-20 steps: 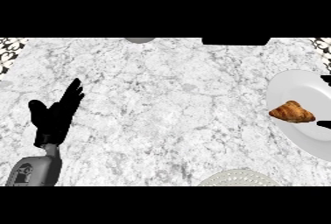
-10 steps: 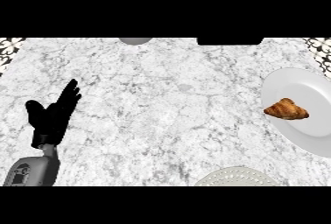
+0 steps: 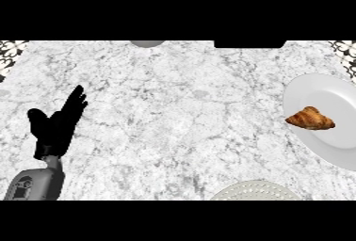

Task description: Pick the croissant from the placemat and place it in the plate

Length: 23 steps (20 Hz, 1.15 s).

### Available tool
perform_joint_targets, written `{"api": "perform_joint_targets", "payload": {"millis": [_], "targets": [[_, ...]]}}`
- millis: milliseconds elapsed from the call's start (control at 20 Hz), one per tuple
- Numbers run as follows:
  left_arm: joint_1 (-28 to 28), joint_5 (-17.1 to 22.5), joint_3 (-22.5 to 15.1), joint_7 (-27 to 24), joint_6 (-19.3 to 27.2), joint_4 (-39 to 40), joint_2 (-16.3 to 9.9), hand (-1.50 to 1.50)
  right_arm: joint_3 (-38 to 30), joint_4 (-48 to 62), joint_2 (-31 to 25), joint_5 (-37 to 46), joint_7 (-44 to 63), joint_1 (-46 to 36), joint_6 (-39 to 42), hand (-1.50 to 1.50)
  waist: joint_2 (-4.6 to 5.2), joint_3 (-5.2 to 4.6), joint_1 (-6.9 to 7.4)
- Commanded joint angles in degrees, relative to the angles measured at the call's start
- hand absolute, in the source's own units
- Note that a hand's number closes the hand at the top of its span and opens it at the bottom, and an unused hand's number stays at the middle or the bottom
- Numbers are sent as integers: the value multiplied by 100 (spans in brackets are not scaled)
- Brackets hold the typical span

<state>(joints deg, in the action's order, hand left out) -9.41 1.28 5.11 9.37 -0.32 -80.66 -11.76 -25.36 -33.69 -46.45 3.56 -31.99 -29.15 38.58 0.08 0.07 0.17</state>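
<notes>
Head view shows the croissant (image 3: 310, 118) lying on the white plate (image 3: 341, 146) at the right edge, close to the plate's left rim and with nothing holding it. Judged from how things lie, the placing looks done. The left hand (image 3: 55, 126) rests at the left side of the marble tabletop (image 3: 188, 117), well apart from the plate, fingers straight and pointing up and away, thumb spread, empty. The right hand is out of sight.

The risks that remain look small. The croissant sits near the rim rather than in the middle, so a knock to the plate could tip it onto the tabletop. The right arm, wherever it is beyond the frame, would be the likeliest cause if it swung across that side. The plate is itself cut by the frame's edge, so how it is supported there cannot be told. The pale round placemat (image 3: 256, 190) at the lower edge lies apart from both.
</notes>
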Motion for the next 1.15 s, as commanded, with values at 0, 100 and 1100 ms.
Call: {"api": "perform_joint_targets", "payload": {"millis": [0, 100, 1100], "targets": [[78, -3, -144, 277, 42, -398, 111, 0, -155, 359, -313, -298, -761, -9, 1104, -150, 15, 16, 101], [-111, -27, -59, -57, -34, 82, 66, 0, 20, 389, -216, -164, -908, 2, 889, -150, 43, 12, 79], [-266, 55, 49, 64, -141, 93, -25, 0, 436, 962, -927, -121, -1655, 479, 613, -150, 94, 40, 141]]}}
